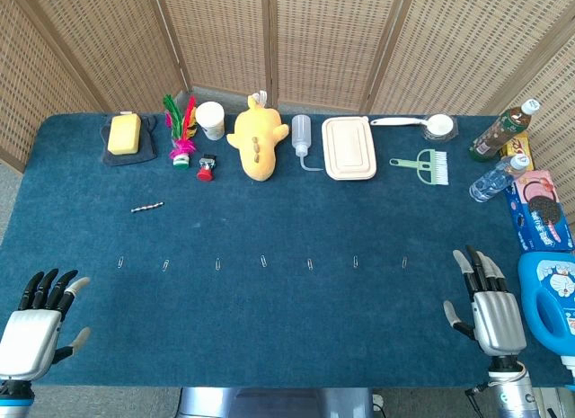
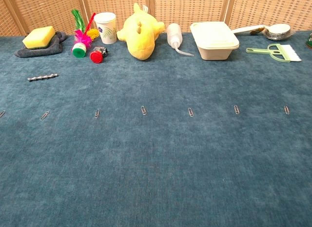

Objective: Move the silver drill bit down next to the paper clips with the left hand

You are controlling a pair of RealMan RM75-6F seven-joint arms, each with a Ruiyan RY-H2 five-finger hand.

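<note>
Silver drill bit (image 1: 146, 207) lies flat on the blue table cloth (image 1: 287, 319), long axis nearly left-right, its right end tipped slightly toward the far edge; which end is the tip cannot be told; it sits well beyond the left hand's fingertips (image 1: 56, 279) and a little right of them, apart from any contact. Paper clips (image 1: 263, 261) form a spaced row across the cloth, between the bit and the fingertips' level, the leftmost just beyond and right of the left hand (image 1: 36, 324). Left hand is held above the near edge, back up, fingers spread and extended away from the robot, holding nothing; right hand (image 1: 490, 310) likewise at the near right, back up, fingers apart and empty; neither hand appears in the chest view.
</note>
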